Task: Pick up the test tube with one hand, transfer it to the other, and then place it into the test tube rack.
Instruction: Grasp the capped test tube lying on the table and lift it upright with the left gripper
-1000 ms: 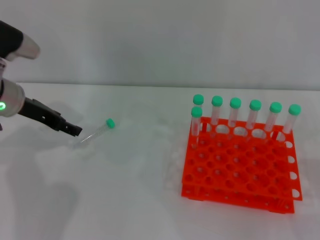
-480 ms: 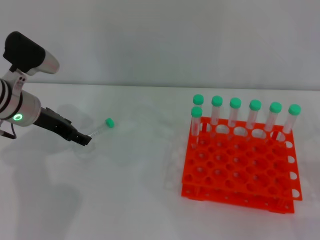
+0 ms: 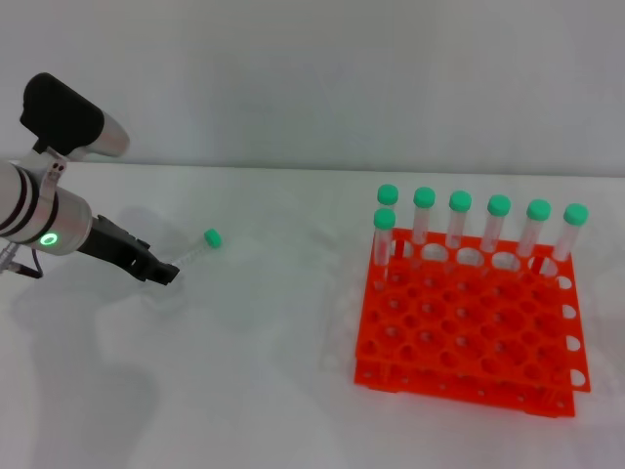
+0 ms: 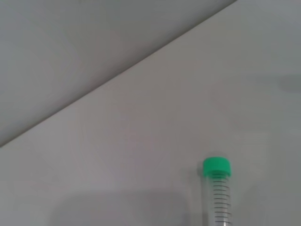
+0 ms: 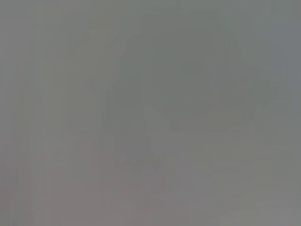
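The test tube (image 3: 193, 251) lies on the white table at the left, its green cap pointing toward the back right. It also shows in the left wrist view (image 4: 217, 195), cap end up in the picture. My left gripper (image 3: 162, 273), black on a silver-white wrist with a green light, is low over the table at the tube's clear bottom end. The orange test tube rack (image 3: 469, 327) stands at the right, well apart from the tube. My right gripper is out of view; the right wrist view shows only plain grey.
Several green-capped tubes (image 3: 460, 219) stand upright along the rack's back row, with one more in the row in front of it at the left corner. White table lies between the lying tube and the rack. A grey wall runs behind the table.
My left arm has swung in from the left edge toward the tube, and the gripper tip has reached the tube's bottom end. The tube's cap has shifted very slightly.
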